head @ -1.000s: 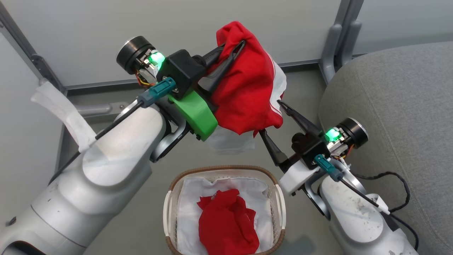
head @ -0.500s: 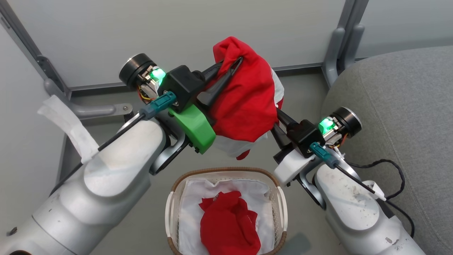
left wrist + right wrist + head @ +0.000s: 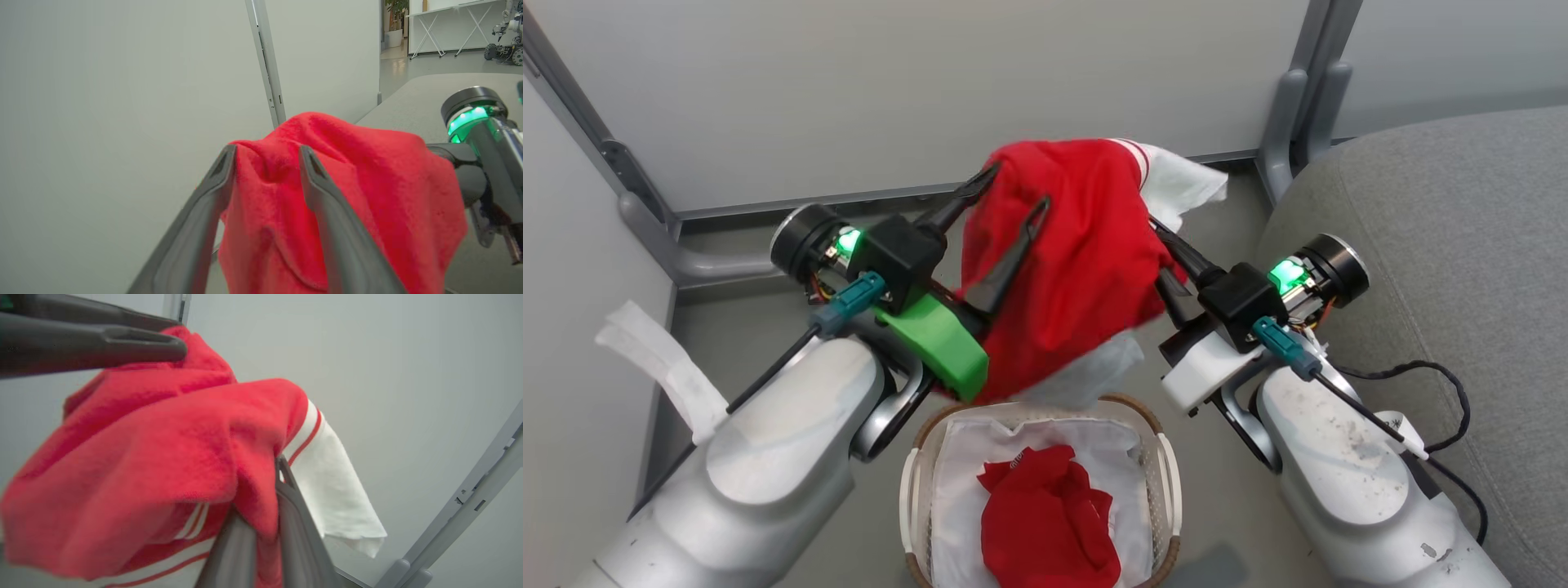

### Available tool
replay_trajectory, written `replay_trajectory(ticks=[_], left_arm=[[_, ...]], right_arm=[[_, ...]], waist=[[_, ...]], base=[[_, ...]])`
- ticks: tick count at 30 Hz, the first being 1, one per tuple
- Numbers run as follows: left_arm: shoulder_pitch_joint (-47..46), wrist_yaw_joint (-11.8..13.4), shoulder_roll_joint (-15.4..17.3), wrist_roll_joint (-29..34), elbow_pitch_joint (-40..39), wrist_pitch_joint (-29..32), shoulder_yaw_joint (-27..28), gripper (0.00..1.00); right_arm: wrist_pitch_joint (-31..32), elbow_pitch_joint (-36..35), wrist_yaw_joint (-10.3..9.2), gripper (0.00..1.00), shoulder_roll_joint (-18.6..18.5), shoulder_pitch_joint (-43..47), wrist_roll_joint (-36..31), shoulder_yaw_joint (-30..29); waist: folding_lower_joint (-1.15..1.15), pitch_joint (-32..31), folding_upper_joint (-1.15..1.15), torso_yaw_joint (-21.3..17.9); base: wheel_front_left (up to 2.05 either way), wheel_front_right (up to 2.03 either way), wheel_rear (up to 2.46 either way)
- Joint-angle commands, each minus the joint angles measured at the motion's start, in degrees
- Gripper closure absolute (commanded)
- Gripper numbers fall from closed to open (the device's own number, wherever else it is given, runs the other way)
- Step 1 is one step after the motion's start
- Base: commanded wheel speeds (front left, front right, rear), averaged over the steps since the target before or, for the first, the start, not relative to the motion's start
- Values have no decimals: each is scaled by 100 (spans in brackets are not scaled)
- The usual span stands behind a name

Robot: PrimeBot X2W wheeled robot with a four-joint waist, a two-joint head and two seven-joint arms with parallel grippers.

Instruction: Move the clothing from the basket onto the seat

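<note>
Left claw (image 3: 1017,184) has opened; right claw (image 3: 261,498) now clamps the clothing (image 3: 1078,261).

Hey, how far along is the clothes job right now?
Done: nothing; no clothing shows on the seat. In hand: the striped garment is aloft, pinched by the right gripper, left gripper open around it. Left: lay it on the seat, then fetch the second garment from the basket.
</note>
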Motion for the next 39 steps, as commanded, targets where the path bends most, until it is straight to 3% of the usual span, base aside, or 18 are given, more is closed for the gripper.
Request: replay_trajectory(ticks=[1,12,23,29,39], left_arm=[[158,85,44,-9,-11,-77,43,0],[1061,322,75,-83,-20,-289,142,0],[1985,391,-181,150,-349,-325,460,0],[2208,311,-285,423,-438,-326,695,0],[2251,238,-419,855,-407,-320,998,0]], right_arm=[[-28,-35,-4,100,-21,-22,-21,-53],[-29,-93,-6,100,-20,-2,-193,-394],[-29,-133,-6,100,-20,22,-377,-739],[-28,-192,-6,100,-23,-71,-477,-911],[-28,-509,-6,100,-20,25,-700,-1267]], waist=[[0,8,0,-3],[0,94,0,-49],[0,251,0,-242],[0,369,0,-516],[0,647,0,-1303]], base=[[0,0,0],[0,0,0],[0,0,0],[0,0,0],[0,0,0]])
